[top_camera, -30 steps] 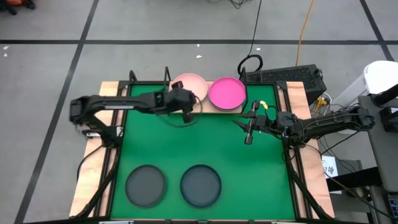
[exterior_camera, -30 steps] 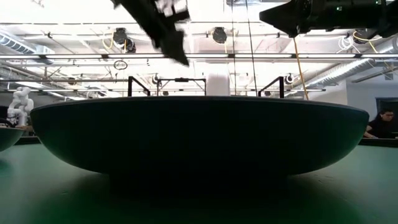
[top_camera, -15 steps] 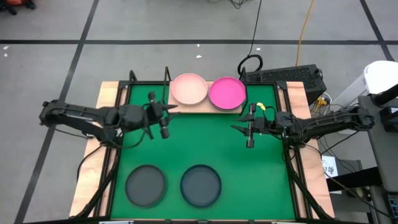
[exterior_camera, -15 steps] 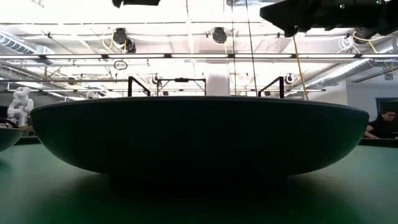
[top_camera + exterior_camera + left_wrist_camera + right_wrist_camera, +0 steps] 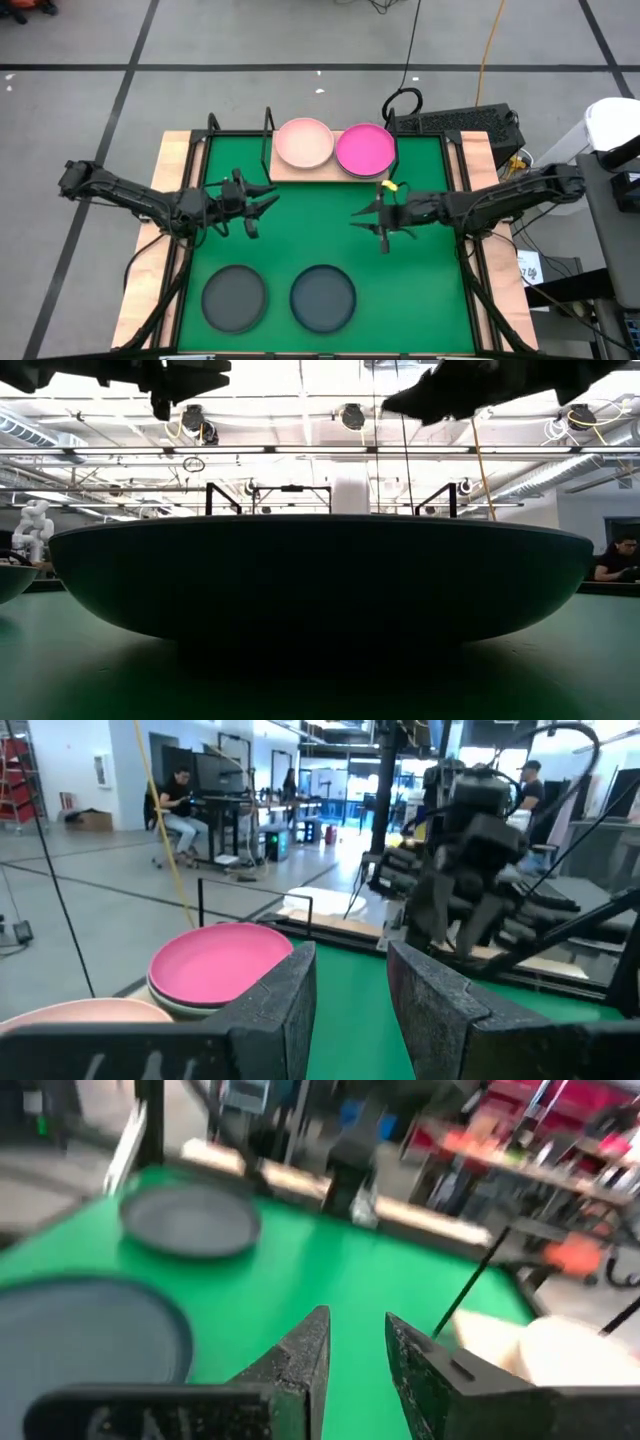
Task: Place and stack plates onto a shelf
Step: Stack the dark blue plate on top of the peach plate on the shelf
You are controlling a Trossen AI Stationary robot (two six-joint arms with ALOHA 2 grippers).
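A light pink plate point(image 5: 304, 142) and a hot pink plate point(image 5: 365, 150) rest side by side on the wooden shelf point(image 5: 330, 176) at the table's far edge. In the left wrist view a pale rim point(image 5: 168, 1002) shows under the hot pink plate point(image 5: 220, 965). Two dark grey plates point(image 5: 234, 300) point(image 5: 322, 297) lie flat on the green mat near the front edge. One of them fills the low view point(image 5: 320, 580). My left gripper point(image 5: 258, 208) hovers open over the mat's left half, my right gripper point(image 5: 368, 222) open over its right half. Both hold nothing.
Black wire posts point(image 5: 268, 125) stand at the shelf's far corners. Wooden border strips point(image 5: 160, 250) flank the mat, and cables and a dark box point(image 5: 470, 125) lie beyond the far right corner. Bare green mat point(image 5: 310, 225) stretches between the two grippers.
My left gripper has drawn back from the light pink plate on the shelf, moving toward the table's left and near edge. My right gripper has shifted a little toward the table's left and near edge and has turned. The plates have stayed where they were.
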